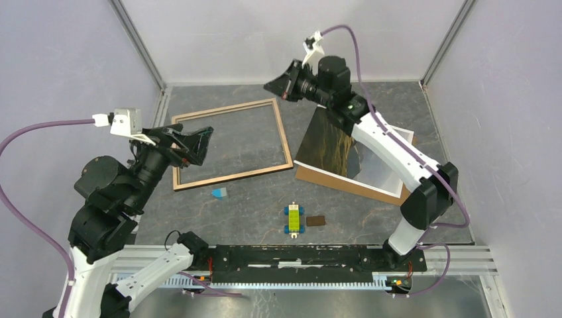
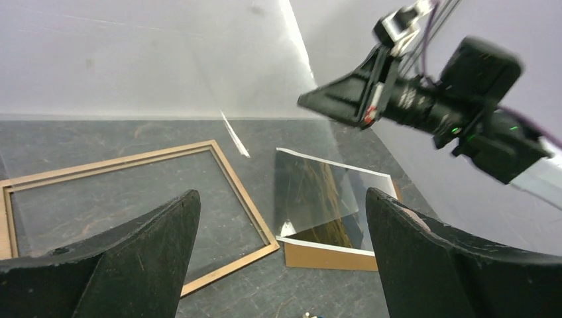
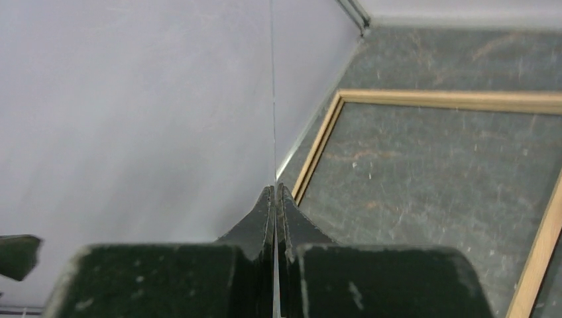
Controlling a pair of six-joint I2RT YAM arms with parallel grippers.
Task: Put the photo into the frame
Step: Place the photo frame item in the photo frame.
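Flat on the right half of the counter (image 1: 371, 222): the photo (image 1: 323, 142), dark and glossy, resting on the brown backing board (image 1: 338, 179), with a white border visible from the left wrist view. To the left of it: the frame (image 1: 233, 175), tan side up, lying flat with bare counter showing through, near right corner just beside or touching the board's corner, impossible to tell which. Raised off the counter, over the gap between the frame's far right corner and the photo's far left corner: the right hand (image 1: 270, 85), fingers pressed together and clamped on a thin clear sheet (image 2: 291, 159), seen edge-on as a fine line in the right wrist view. Clear of the photo, that hand; photo lower and to the near right of it, partly seen through the sheet from the left wrist view. Over the frame's near left part: the left hand (image 1: 199, 144), fingers spread wide apart, well apart from the photo, with most of the frame in between. Nearer, around the middle of the counter: a small blue piece (image 1: 219, 193), a yellow and green block (image 1: 293, 218), and a small brown piece (image 1: 316, 220) just beside the block on the right.
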